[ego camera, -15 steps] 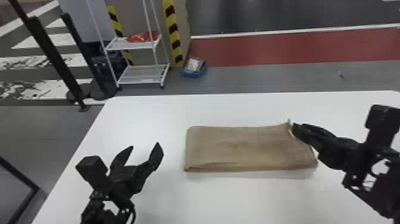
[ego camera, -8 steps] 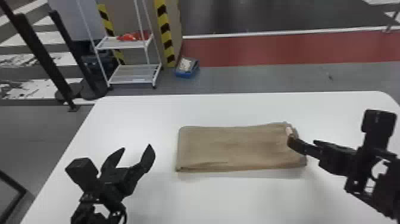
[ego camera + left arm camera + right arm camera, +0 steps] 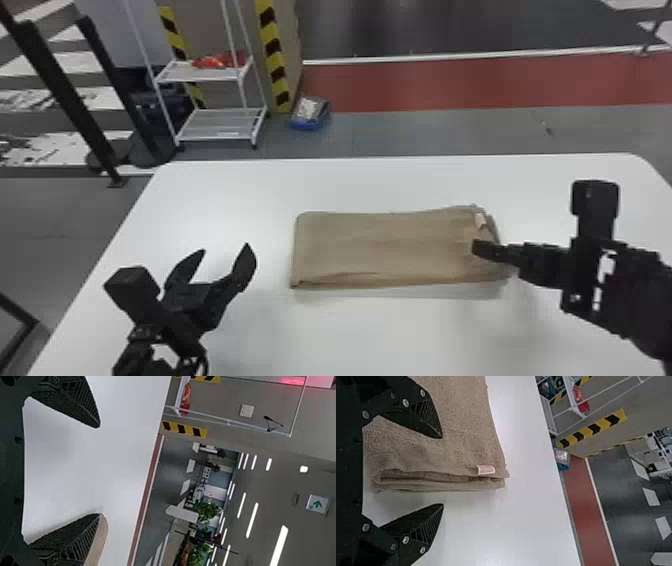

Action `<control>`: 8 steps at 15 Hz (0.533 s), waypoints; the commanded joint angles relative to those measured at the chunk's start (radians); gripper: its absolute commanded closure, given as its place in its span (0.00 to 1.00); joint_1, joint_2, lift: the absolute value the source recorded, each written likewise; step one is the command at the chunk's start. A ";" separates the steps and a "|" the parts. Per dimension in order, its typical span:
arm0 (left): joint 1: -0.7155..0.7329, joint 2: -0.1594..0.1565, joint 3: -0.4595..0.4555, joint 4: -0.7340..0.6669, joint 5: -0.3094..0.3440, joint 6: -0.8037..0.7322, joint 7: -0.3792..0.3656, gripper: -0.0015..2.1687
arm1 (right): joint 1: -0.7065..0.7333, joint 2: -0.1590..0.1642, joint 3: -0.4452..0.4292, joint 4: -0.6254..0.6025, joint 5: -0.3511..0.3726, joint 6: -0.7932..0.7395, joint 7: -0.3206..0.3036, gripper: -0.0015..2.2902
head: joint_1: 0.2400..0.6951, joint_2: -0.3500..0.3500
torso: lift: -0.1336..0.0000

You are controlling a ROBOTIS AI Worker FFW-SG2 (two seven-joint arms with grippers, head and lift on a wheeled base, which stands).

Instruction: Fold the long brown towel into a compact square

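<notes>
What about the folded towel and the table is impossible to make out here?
Underside of the towel: head view, the towel itself covers it.
Print on its label: right wrist view, too small.
Number of layers: right wrist view, pressed too closely together.
Near edge of the table: head view, cut off by the bottom edge.

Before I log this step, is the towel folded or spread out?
Folded: the brown towel lies in a rectangle, stacked layers showing beside its tag.
</notes>
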 commanded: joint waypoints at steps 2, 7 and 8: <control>0.000 0.000 0.000 0.002 0.000 0.000 0.000 0.04 | -0.019 0.002 0.026 0.036 0.028 0.000 0.008 0.29 | 1.00 0.69 | 0.06; 0.000 0.003 0.006 0.011 0.000 0.000 0.000 0.04 | -0.007 0.003 0.011 0.010 0.014 0.009 0.027 0.65 | 1.00 0.71 | 0.06; 0.000 0.005 0.008 0.013 0.001 0.000 0.000 0.04 | -0.001 0.003 0.005 -0.006 0.005 0.012 0.027 0.65 | 1.00 0.71 | 0.06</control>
